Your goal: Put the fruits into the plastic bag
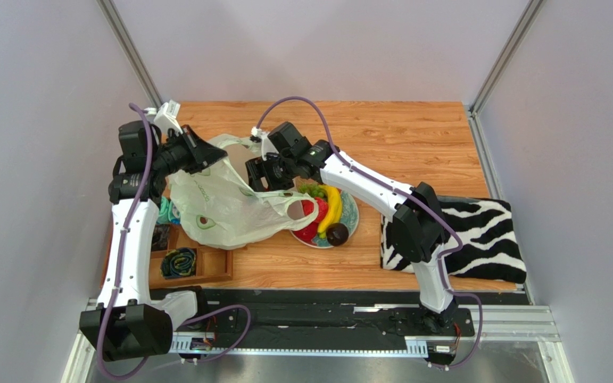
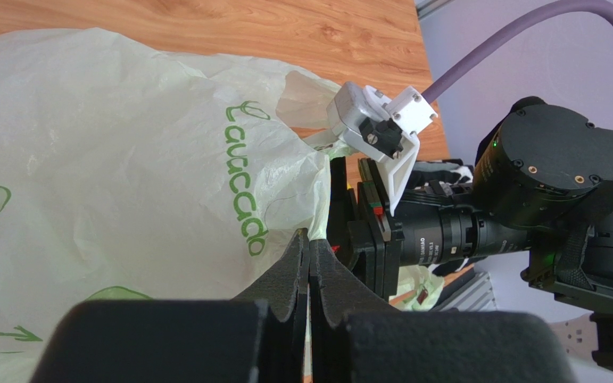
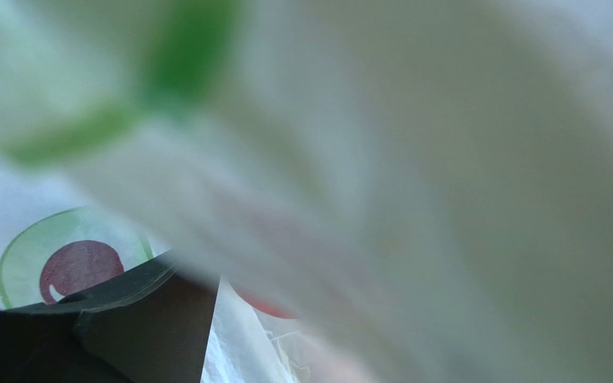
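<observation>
Wooden table (image 1: 414, 136) carries the plastic bag (image 1: 214, 211) slumped left of centre, its mouth toward the right. A zebra-striped cloth (image 1: 477, 231) lies at the right edge, a wooden tray (image 1: 206, 267) near left. Just right of the bag sits a patterned plate (image 1: 351, 209) holding the fruits: banana (image 1: 333, 209), red round fruits (image 1: 311, 219), green grapes (image 1: 314, 191), a dark oval fruit (image 1: 337, 234). The left gripper (image 2: 310, 247) is pinched tight on the bag's far rim. The right gripper (image 1: 258, 177) stands spread wide at the bag's mouth, film draped over it
</observation>
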{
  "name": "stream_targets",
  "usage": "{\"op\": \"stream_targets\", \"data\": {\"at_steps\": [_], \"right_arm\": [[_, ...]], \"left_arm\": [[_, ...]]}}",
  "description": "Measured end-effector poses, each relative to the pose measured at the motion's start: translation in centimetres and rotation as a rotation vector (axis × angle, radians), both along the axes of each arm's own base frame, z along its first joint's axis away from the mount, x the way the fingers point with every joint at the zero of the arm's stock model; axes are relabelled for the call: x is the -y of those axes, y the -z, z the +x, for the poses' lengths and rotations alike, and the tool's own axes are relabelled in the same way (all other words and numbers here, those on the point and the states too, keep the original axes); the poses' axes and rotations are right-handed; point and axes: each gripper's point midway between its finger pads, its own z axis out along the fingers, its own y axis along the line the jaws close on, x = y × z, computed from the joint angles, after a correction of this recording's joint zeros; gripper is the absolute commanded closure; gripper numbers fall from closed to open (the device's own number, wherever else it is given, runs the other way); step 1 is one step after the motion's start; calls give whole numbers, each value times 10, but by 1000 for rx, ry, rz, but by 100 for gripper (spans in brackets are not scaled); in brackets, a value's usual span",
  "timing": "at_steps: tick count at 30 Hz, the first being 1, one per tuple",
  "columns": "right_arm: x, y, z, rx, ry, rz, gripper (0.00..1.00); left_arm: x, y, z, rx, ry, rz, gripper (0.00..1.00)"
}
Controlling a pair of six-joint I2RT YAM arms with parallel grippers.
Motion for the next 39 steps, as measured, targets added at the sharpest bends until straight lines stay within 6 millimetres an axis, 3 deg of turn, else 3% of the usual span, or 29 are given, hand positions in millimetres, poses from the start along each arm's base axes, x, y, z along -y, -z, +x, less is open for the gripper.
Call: {"op": "stream_targets", "data": {"at_steps": [4, 5, 14, 22, 28, 32, 35, 39], "right_arm": [[0, -1, 0, 1, -2, 0, 6], [0, -1, 0, 2, -4, -1, 5], [1, -1, 0, 4, -3, -3, 5], [9, -5, 3, 40, 26, -16, 11], [42, -48, 4, 157, 109, 12, 22], [68, -70, 18, 217, 191, 27, 28], [85, -62, 33, 230, 254, -10, 30], [99, -33, 46, 206, 301, -95, 33]], "left_arm": [[0, 1, 0, -3, 0, -1, 100], [0, 2, 0, -3, 0, -1, 100], [0, 0, 0, 5, 0, 0, 100], [-1, 0, 0, 7, -11, 5, 100], [-3, -1, 0, 11, -19, 10, 100], [-3, -1, 1, 11, -23, 12, 100], [-4, -1, 1, 11, -25, 13, 100], [-4, 0, 1, 11, -28, 14, 100]]}}
